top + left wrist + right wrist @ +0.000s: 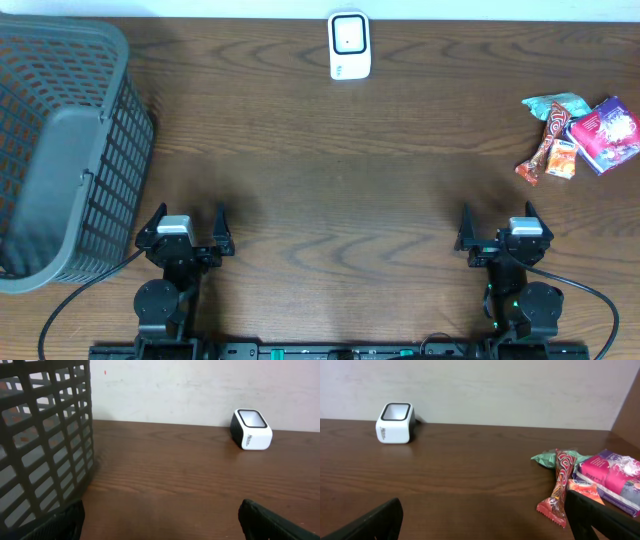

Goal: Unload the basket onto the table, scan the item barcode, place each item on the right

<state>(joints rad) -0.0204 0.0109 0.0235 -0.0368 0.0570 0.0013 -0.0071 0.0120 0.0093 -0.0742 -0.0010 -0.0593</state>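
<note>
- The left gripper [188, 216] sits at the near edge of the table [330, 170], jaws spread wide and nothing between them. In its wrist view only the two dark fingertips [62, 521] show at the bottom corners.
- The right gripper [497, 215] is also at the near edge, released and empty, well apart from the left.
- A dark grey mesh basket [120, 150] stands just beyond and to the left of the left gripper.
- The items lie in a small heap near the table's right edge, beyond the right gripper: a red patterned bar [559, 487], an orange packet [587, 491] beside it, a magenta packet [610, 477] and a green wrapper [547, 457] behind, all touching or overlapping. Their print is too small to read.
- The white scanner [349, 45] with its black-rimmed window stands at the far edge, by the pale wall [480, 390]. There is a small dark label on its side, but it is illegible.
</note>
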